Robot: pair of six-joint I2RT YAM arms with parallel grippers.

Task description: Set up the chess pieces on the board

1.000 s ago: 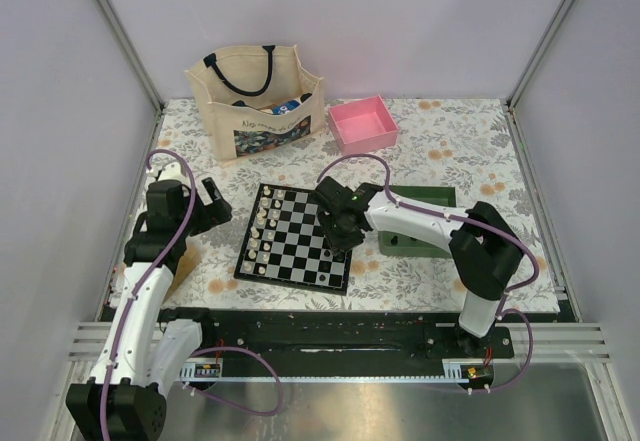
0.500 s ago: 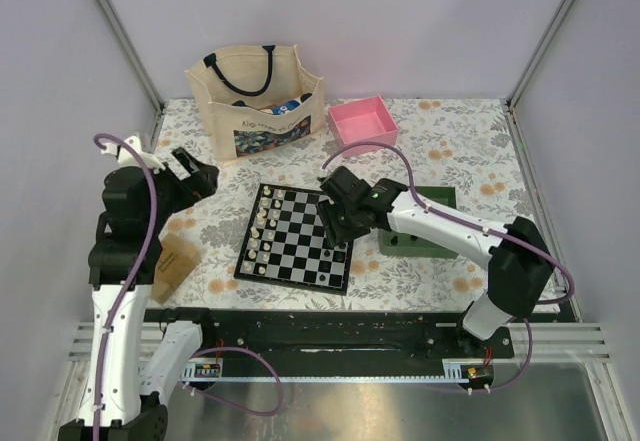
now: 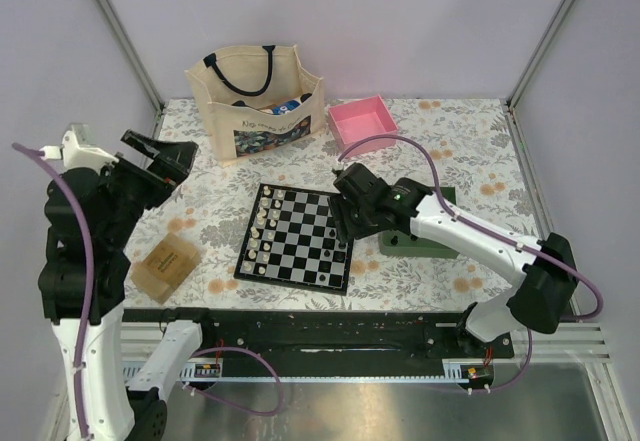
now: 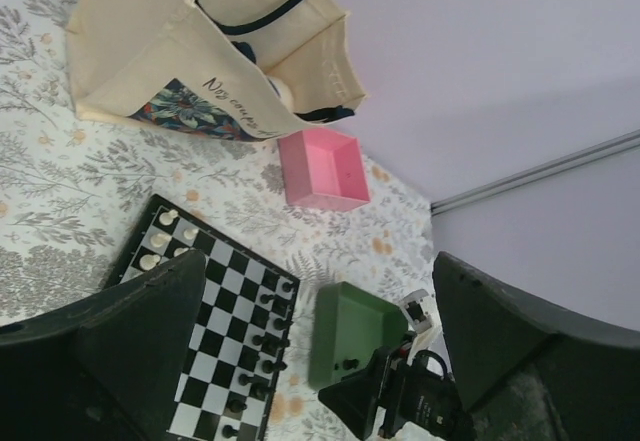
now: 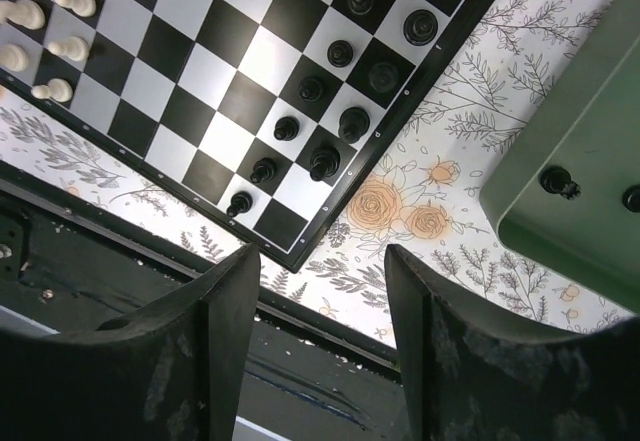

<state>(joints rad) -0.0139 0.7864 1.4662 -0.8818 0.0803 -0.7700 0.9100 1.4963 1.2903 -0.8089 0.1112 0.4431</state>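
The board (image 3: 293, 238) lies in the middle of the table. Cream-white chessmen (image 5: 41, 21) fill its left files. Several black chess pieces (image 5: 340, 53) stand on its two right files. Two more black pieces (image 5: 557, 181) lie in the green tray (image 5: 560, 111) to the right of the board. My right gripper (image 5: 320, 256) hovers open above the board's near right corner, with nothing between its fingers. My left gripper (image 4: 320, 261) is open and raised high over the table's left side (image 3: 178, 156), far from the board (image 4: 215, 331).
A cream tote bag (image 3: 258, 101) and a pink box (image 3: 363, 123) stand at the back. A brown cardboard box (image 3: 167, 264) lies left of the board. The black base rail (image 3: 330, 331) runs along the near edge. The green tray (image 3: 437, 197) sits partly under my right arm.
My left arm has swung up and to the left, away from the table. My right gripper has widened its jaws and drawn slightly right of the board's right edge.
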